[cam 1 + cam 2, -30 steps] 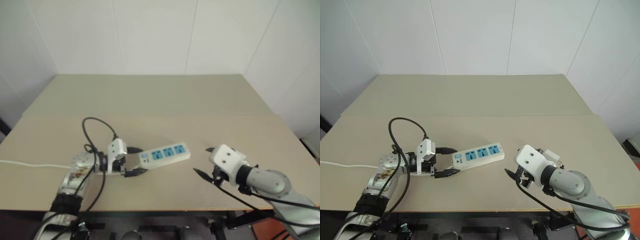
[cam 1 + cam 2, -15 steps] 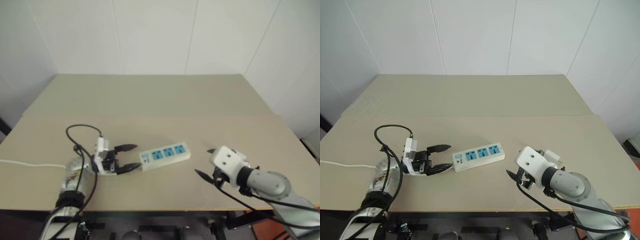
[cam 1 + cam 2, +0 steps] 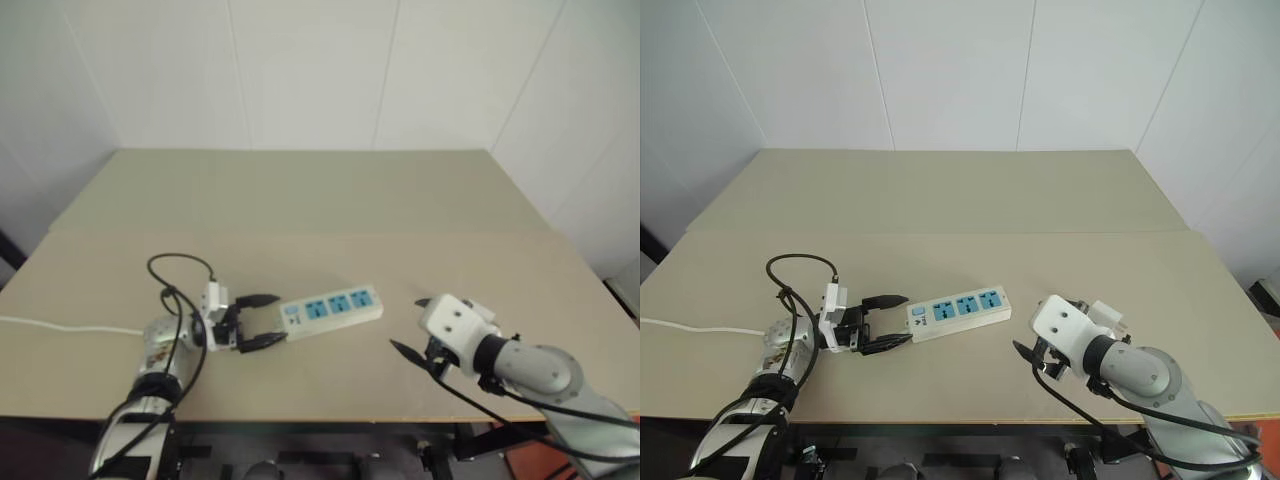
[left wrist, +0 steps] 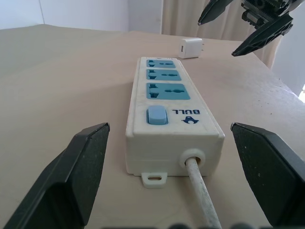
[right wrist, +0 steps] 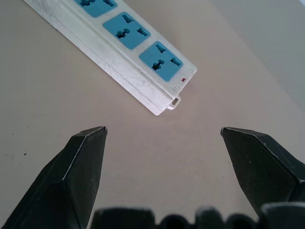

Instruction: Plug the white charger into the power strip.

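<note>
The power strip [image 3: 330,305] lies flat on the tan table [image 3: 320,200], its three blue outlets facing up and the switch at its left end. My left gripper [image 3: 272,320] is open and level. Its fingers [image 4: 71,181] stand on either side of the strip's switch end, where the white cord [image 4: 202,191] leaves, and do not touch it. The white charger [image 4: 190,47] lies on the table past the strip's far end, beside my right gripper [image 3: 405,323]. That gripper hovers open to the right of the strip, with nothing between its fingers [image 5: 81,157].
The strip's thin white cord [image 3: 60,327] runs left across the table and off its edge. White walls close in behind and on both sides. The table's front edge is close below both arms.
My left wrist has turned, so the open gripper now lies level at the strip's switch end. The strip and the right arm have not moved.
</note>
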